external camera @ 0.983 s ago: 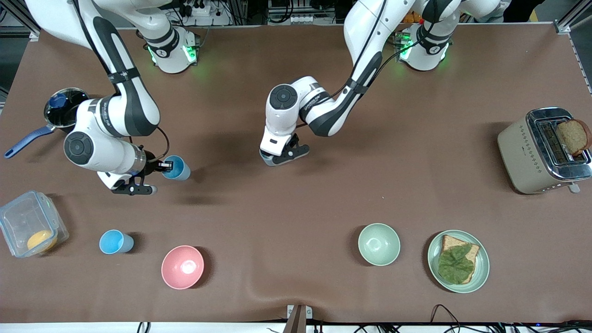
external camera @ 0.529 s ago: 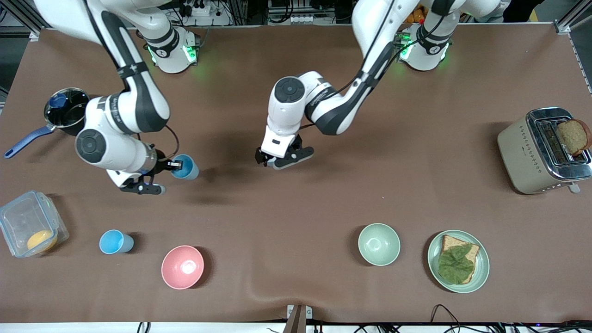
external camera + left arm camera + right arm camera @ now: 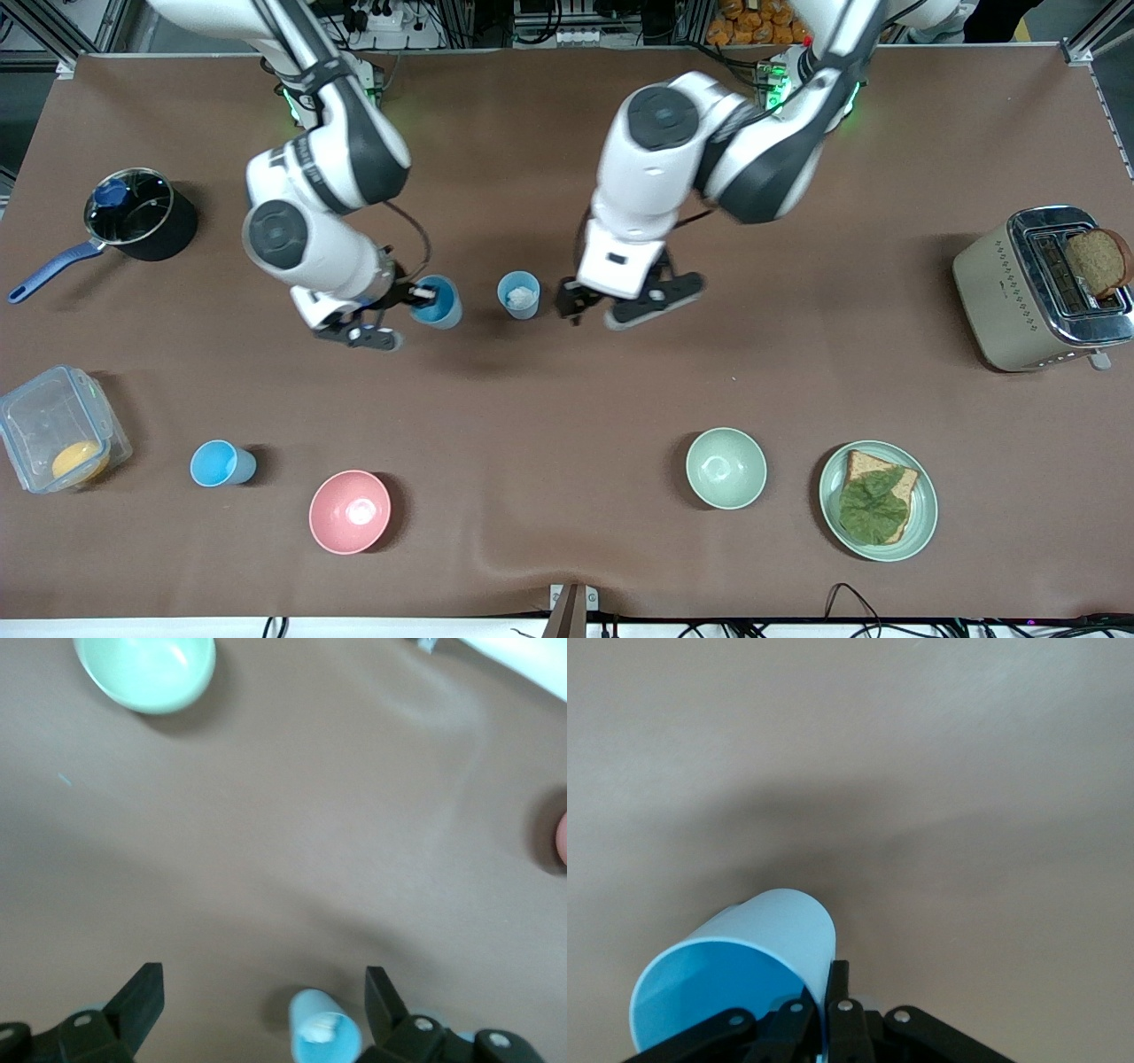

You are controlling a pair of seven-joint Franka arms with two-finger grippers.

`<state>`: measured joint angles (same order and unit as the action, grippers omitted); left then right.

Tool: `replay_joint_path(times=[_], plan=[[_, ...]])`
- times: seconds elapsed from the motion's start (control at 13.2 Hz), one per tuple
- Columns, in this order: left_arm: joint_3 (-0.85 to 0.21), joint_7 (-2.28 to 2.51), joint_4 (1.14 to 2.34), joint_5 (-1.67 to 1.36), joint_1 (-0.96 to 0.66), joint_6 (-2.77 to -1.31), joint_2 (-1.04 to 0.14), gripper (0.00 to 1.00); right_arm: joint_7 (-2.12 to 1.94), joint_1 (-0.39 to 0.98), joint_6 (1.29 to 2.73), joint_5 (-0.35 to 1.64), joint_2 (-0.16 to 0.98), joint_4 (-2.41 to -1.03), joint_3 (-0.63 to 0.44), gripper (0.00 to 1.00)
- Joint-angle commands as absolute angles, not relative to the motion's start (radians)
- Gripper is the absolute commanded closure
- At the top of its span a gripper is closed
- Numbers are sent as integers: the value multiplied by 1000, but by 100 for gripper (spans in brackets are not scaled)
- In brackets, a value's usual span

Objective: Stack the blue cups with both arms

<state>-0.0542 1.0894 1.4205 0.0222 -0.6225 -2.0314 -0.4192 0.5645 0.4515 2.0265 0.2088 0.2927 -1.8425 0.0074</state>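
Brown table cloth (image 3: 797, 372), fills the frame; I log the contents by size.

1. Left arm (image 3: 709, 159), upper middle of the frame. It has risen and swung back towards its base within the last second.
2. Right arm (image 3: 328, 168), upper part of the frame. It has travelled from the saucepan end of the table in to the centre.
3. Pink bowl (image 3: 350, 511) and pale green bowl (image 3: 726, 467), lower part of the frame, not involved.
4. Standing blue cup (image 3: 518, 294), centre of the frame, upright on the cloth, uncovered now that the left arm has lifted off. Something pale shows inside; I cannot tell what.
5. Carried blue cup (image 3: 438, 303), tilted, in the air just beside the standing cup, on the side of the right arm's end.
6. Spare blue cup (image 3: 221, 463), lower part of the frame, untouched.
7. Left gripper (image 3: 611, 306), jaws spread wide, holding nothing, over bare cloth beside the standing cup.
8. Right gripper (image 3: 423, 292), pinched on the carried cup's rim.

Reading: the target is freed, and I judge that nesting the carried cup comes next.
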Motion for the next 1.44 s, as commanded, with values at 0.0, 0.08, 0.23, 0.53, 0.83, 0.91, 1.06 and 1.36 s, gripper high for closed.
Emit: replay_joint_path(times=[0.0, 0.08, 0.23, 0.53, 0.83, 0.91, 1.06, 1.36], plan=[[-67, 967, 1463, 29, -539, -1926, -310, 0, 644, 515, 2037, 222, 313, -1829, -3, 100], [-69, 927, 1465, 28, -510, -1890, -287, 0, 667, 535, 2054, 222, 327, -1829, -5, 100], [-69, 847, 1468, 28, -438, -1820, -246, 0, 712, 564, 2107, 222, 354, -1829, -3, 100], [-66, 783, 1520, 43, -290, -1726, -143, 0, 773, 624, 2121, 219, 388, -1829, -5, 100], [-64, 756, 1520, 44, -174, -1717, -109, 0, 782, 644, 2132, 215, 397, -1830, -6, 100], [-64, 762, 1520, 44, -149, -1710, -103, 0, 782, 644, 2134, 215, 400, -1830, -6, 100], [-66, 744, 1516, 44, -89, -1700, -97, 0, 781, 649, 2129, 210, 402, -1830, -6, 35], [-67, 533, 1509, 44, 4, -1698, -98, 0, 708, 568, 2048, 183, 335, -1829, -29, 0]])
